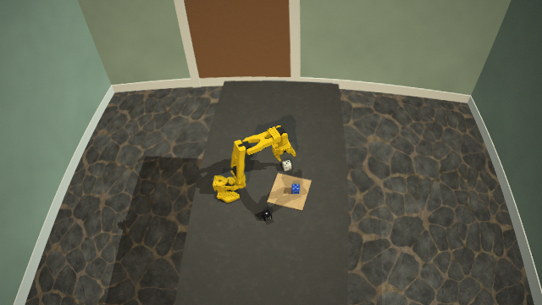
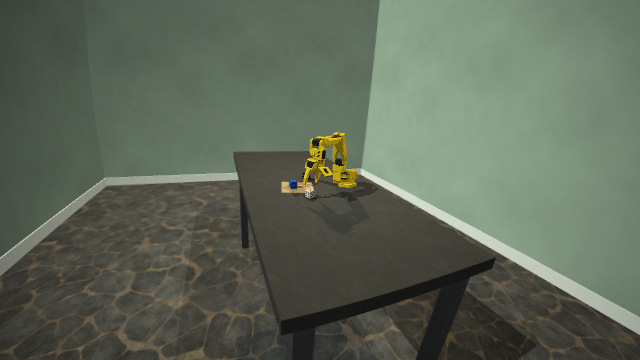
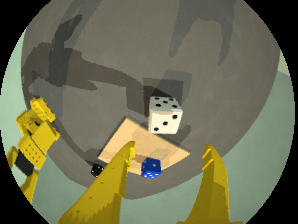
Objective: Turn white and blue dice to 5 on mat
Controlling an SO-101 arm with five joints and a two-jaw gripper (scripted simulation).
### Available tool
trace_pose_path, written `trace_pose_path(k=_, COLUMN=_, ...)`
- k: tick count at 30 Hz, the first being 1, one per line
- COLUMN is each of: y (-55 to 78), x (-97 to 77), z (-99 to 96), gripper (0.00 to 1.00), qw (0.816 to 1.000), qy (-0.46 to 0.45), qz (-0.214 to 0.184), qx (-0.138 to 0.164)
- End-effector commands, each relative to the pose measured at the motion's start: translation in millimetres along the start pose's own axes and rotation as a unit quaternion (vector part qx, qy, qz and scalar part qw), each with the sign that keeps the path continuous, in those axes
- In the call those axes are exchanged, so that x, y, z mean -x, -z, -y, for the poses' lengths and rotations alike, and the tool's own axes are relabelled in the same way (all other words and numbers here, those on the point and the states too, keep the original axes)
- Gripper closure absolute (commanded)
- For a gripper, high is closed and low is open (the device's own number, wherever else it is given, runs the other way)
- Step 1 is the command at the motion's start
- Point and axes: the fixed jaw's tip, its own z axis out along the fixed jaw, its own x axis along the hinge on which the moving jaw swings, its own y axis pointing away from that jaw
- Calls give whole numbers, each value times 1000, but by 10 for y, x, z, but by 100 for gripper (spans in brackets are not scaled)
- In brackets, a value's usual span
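Note:
My gripper (image 1: 287, 158) (image 2: 311, 181) (image 3: 170, 146) is partly open and empty, above and near the white die, its fingers pointing down. The white die (image 1: 286, 165) (image 2: 310, 194) (image 3: 165, 121) sits on the dark table just off the mat's door-side edge. Its top appears to show 3; a side face shows several pips. The blue die (image 1: 295, 189) (image 2: 293, 184) (image 3: 150, 168) sits on the tan mat (image 1: 302, 200) (image 2: 286, 190) (image 3: 122, 132), with several pips on top, seemingly 5. The black die (image 1: 267, 216) (image 3: 97, 170) sits off the mat; its top is too small to read.
The arm's base (image 1: 228, 196) (image 2: 347, 177) stands left of the mat in the top view. The table (image 1: 271, 258) (image 2: 380, 250) runs toward the door, its right edge beyond the mat. The arm's shadow falls around the dice.

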Motion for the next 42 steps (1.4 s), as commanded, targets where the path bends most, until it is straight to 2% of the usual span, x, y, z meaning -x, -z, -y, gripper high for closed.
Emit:
trace_pose_path(k=1, y=25, x=25, z=26, gripper=65, qw=1000, qy=7, qz=4, qx=-15)
trace_pose_path(k=10, y=-51, x=27, z=35, gripper=65, qw=1000, qy=7, qz=4, qx=-15)
trace_pose_path(k=25, y=-313, x=28, z=40, gripper=65, qw=1000, qy=7, qz=4, qx=-15)
trace_pose_path(k=42, y=-406, x=27, z=32, gripper=65, qw=1000, qy=7, qz=4, qx=-15)
